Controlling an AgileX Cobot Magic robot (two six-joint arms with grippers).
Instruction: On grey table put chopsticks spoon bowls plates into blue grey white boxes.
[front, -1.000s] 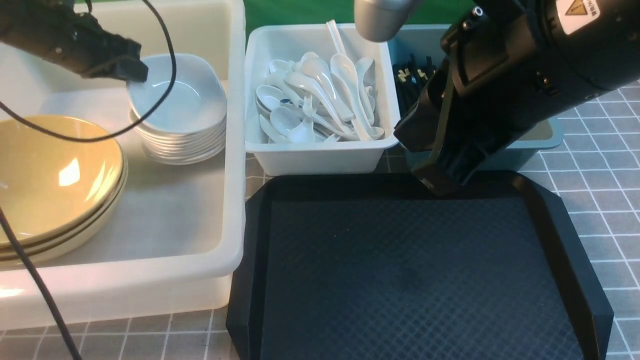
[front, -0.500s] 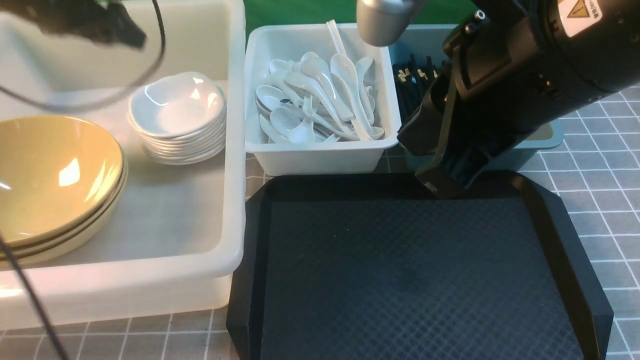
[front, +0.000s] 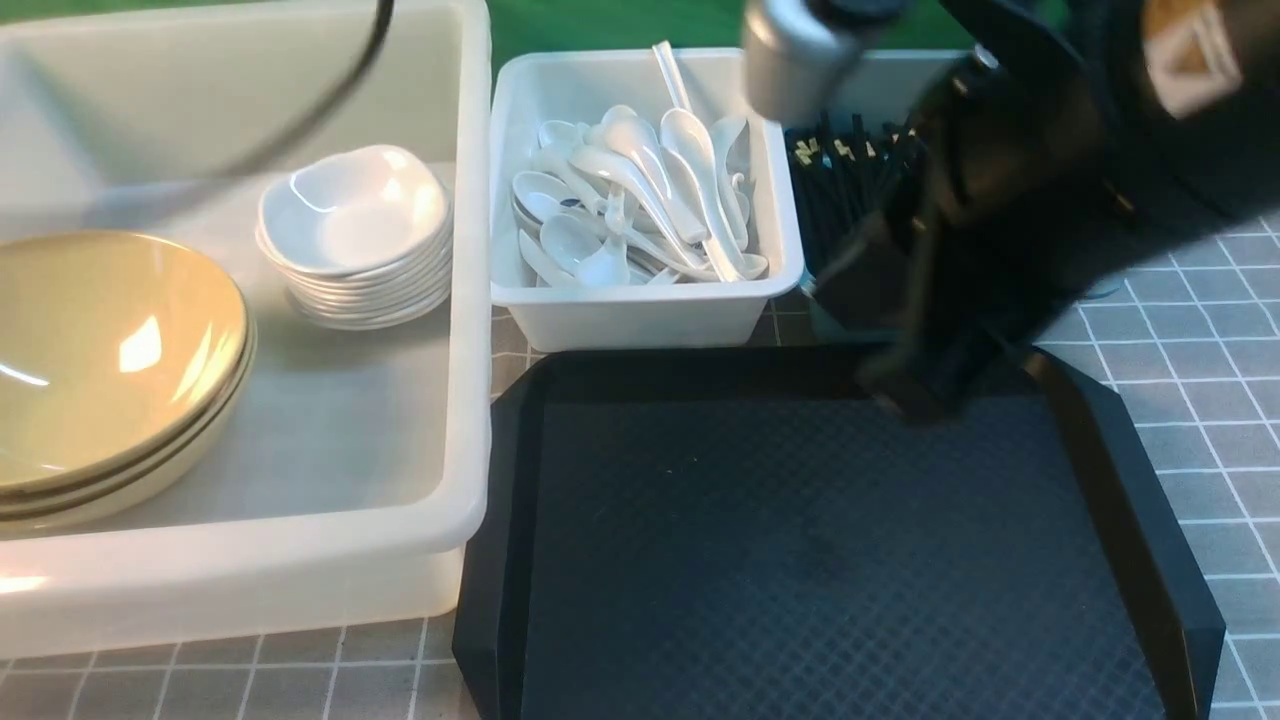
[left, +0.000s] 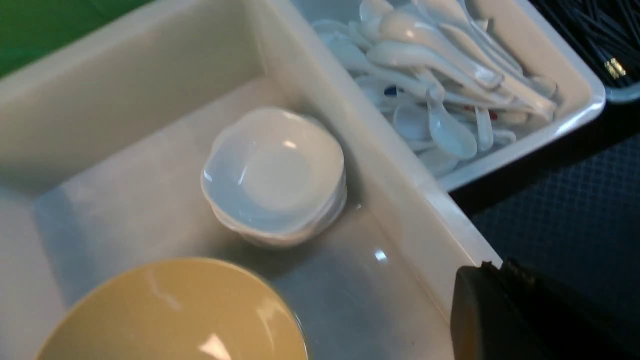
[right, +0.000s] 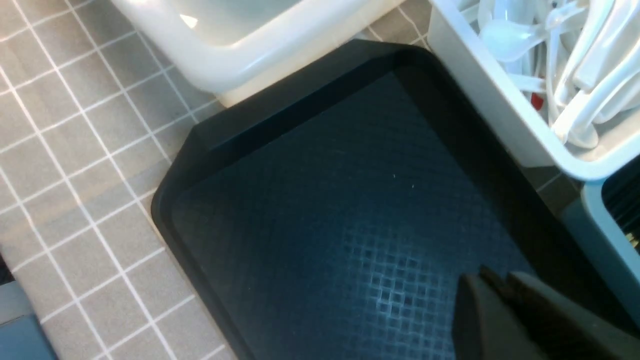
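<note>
A stack of white plates (front: 355, 235) and stacked olive-tan bowls (front: 110, 360) sit in the large translucent white box (front: 470, 300). Several white spoons (front: 640, 200) fill the small white box (front: 640, 320). Black chopsticks (front: 840, 190) lie in the blue-grey box (right: 595, 235). My left gripper (left: 492, 267) shows only in its wrist view, shut and empty, above the big box's wall next to the plates (left: 274, 175). My right gripper (front: 905, 400), motion-blurred, hangs over the far edge of the black tray (front: 800, 550). Its jaws (right: 492, 277) are shut with nothing between them.
The black octagonal tray holds nothing and lies on the grey table (front: 1200, 350) in front of the two small boxes. The large box stands to its left. A black cable (front: 330, 100) hangs over the large box's far side.
My left gripper let a white plate go onto the stack, then rose out of the front view. The right arm has shifted slightly to the right and is now blurred.
</note>
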